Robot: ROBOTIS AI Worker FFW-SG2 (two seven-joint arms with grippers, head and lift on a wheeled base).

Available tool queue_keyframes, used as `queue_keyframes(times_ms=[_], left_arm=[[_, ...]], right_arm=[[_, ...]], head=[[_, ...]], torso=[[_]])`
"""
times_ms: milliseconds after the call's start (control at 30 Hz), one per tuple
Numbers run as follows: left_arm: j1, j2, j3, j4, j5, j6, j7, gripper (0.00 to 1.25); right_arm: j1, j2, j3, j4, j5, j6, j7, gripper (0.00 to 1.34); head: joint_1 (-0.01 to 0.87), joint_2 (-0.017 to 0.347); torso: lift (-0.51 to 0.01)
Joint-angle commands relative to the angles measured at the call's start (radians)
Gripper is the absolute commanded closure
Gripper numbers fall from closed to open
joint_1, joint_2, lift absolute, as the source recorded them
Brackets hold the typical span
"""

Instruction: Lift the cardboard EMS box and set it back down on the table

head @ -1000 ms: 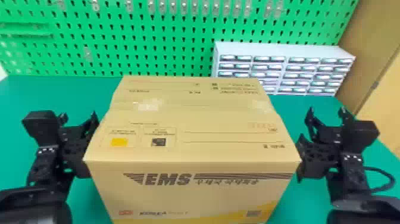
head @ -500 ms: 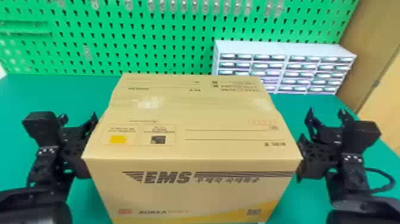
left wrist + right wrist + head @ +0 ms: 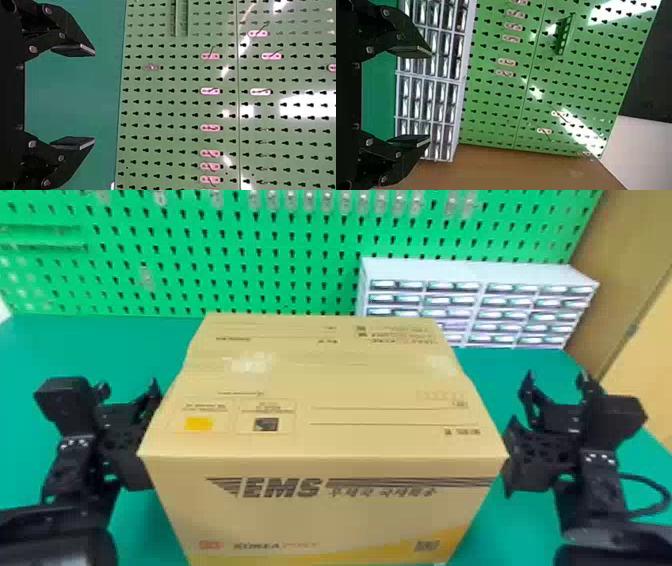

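The cardboard EMS box (image 3: 320,510), tan and closed, stands upright between two black robot grippers in the center of the head view, its front face running down to the bottom edge. Dark lettering and stripes cross that face above a small red mark at lower left and a yellow band sweeping to lower right. Shiny patches of tape catch the light across the top, which also bears fine ruled lines, a yellow square and a dark one. At center left, the left gripper (image 3: 128,386) has its fingers apart; at center right, the right gripper (image 3: 556,376) likewise holds its fingers apart, with black hardware from each arm close against the box's sides. Behind, a white drawer cabinet (image 3: 480,270) sits at upper right on the green table (image 3: 45,355), before a green pegboard (image 3: 200,235).
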Motion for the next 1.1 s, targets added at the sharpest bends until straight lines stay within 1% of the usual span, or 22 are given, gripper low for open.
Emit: queue_keyframes(times_ms=[0, 167, 400, 533, 1067], left_arm=[[-0.006, 0.0, 0.008, 0.022, -0.008, 0.0, -0.014, 0.46], [-0.029, 0.0, -0.006, 0.053, -0.005, 0.0, -0.032, 0.46], [-0.067, 0.0, -0.036, 0.087, -0.005, 0.0, -0.053, 0.46], [-0.077, 0.0, -0.055, 0.093, 0.001, 0.0, -0.06, 0.46], [-0.093, 0.0, -0.147, 0.117, 0.029, 0.0, -0.083, 0.46]], right_arm=[[-0.014, -0.02, 0.015, 0.049, -0.027, -0.044, 0.0, 0.5], [-0.031, -0.028, 0.024, 0.077, -0.027, -0.051, 0.0, 0.5], [-0.067, -0.042, 0.065, 0.131, -0.027, -0.058, 0.0, 0.5], [-0.077, -0.046, 0.088, 0.14, -0.035, -0.061, 0.0, 0.5], [-0.116, -0.042, 0.174, 0.178, -0.043, -0.081, 0.0, 0.5]], head=[[0.678, -0.014], [0.678, -0.014], [0.678, -0.014], [0.678, -0.014], [0.678, -0.014]], torso=[[-0.095], [-0.095], [-0.095], [-0.095], [-0.095]])
